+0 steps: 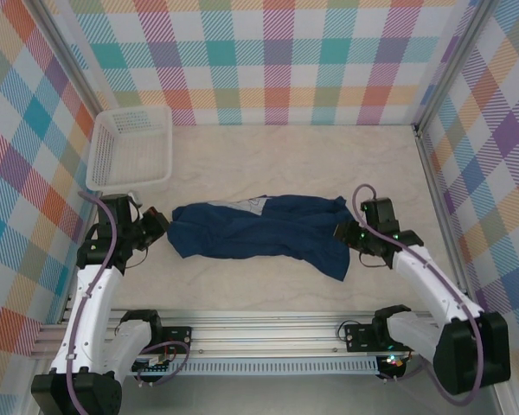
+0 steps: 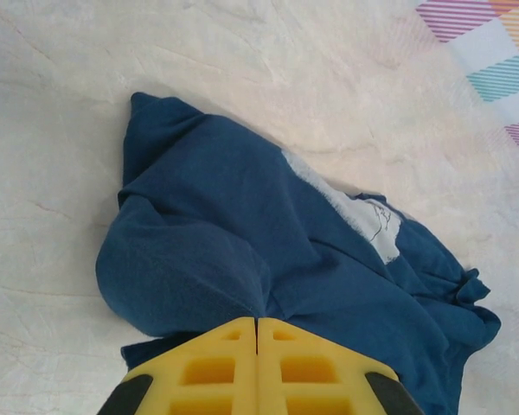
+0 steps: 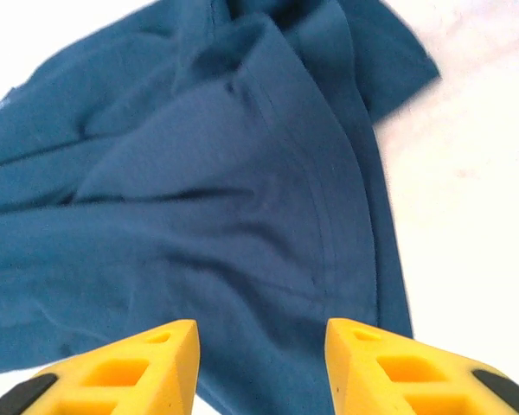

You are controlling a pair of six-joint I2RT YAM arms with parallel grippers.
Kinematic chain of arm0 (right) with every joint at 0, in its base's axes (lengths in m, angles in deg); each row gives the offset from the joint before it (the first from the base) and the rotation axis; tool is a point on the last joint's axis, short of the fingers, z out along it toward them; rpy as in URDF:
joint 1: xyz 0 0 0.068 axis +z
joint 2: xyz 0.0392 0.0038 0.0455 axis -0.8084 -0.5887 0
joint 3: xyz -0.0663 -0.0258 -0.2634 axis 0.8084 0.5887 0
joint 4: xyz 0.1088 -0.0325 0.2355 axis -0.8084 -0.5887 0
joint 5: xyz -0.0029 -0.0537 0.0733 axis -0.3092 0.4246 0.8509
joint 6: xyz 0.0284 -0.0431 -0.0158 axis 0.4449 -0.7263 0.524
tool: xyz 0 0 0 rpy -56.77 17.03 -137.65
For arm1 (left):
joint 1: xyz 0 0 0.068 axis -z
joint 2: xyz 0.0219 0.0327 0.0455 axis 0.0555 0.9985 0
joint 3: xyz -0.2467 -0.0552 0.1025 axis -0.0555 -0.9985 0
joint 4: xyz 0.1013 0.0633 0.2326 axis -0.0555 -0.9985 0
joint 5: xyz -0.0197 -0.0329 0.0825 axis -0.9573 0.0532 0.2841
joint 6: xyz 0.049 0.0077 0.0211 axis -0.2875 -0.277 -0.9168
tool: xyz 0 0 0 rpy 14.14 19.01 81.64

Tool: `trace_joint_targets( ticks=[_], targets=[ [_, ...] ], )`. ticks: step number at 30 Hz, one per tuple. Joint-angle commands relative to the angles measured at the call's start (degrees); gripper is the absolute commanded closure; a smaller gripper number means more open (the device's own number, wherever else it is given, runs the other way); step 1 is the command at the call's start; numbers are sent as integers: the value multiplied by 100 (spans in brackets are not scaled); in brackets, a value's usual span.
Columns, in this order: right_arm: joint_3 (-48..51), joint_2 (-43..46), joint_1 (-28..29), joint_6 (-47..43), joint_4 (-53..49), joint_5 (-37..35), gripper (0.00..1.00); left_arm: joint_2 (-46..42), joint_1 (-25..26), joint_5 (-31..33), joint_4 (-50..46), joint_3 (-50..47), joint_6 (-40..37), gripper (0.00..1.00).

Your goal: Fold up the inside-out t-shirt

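The inside-out t-shirt (image 1: 259, 226) is dark navy and lies bunched in a long crumpled strip across the middle of the table, with a pale patch (image 1: 253, 206) near its top edge. My left gripper (image 1: 160, 226) is at the shirt's left end. In the left wrist view its yellow jaws (image 2: 257, 322) are shut, with a fold of the navy cloth (image 2: 242, 259) gathered into the tips. My right gripper (image 1: 342, 232) sits at the shirt's right end. In the right wrist view it (image 3: 261, 327) stands open just above the cloth (image 3: 225, 190), with nothing pinched between its fingers.
A white mesh basket (image 1: 130, 147) stands at the back left of the table. Plaid walls (image 1: 277, 60) close in the back and both sides. A metal rail (image 1: 268, 333) runs along the near edge between the arm bases.
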Motion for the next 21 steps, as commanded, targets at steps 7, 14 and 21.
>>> trace_joint_targets(
  ticks=[7, 14, 21],
  targets=[
    [-592, -1403, -34, -321, -288, -354, 57, 72, -119, -233, 437, -50, -123, 100],
    [-678, -2088, 174, -299, -499, -618, 60, 383, -119, -435, 590, -31, -124, 100],
    [-643, -2397, 380, -290, -473, -683, 65, 396, -119, -406, 610, -16, -148, 100]
  ],
)
